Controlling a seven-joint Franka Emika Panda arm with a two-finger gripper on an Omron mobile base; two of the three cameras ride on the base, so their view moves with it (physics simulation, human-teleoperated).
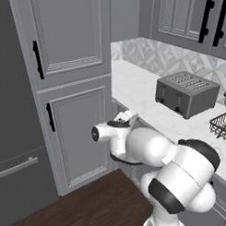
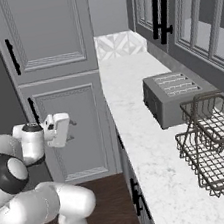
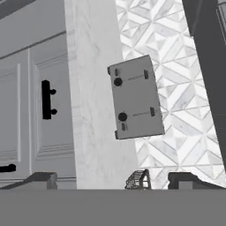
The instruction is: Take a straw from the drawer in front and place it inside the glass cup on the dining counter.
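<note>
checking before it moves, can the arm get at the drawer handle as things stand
Probably yes. The end effector is open and empty, and in the hand view the drawer with its short black handle lies just ahead, closed, with nothing in between. The toaster sits aside on the worktop.

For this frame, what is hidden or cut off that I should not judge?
- Drawer: hand view shows its shut front, so its contents are hidden.
- Wire basket: cut by the right edge in the right base view.
- Fingers: hand view shows only their tips at the bottom.
- Toaster: far side hidden.
</note>
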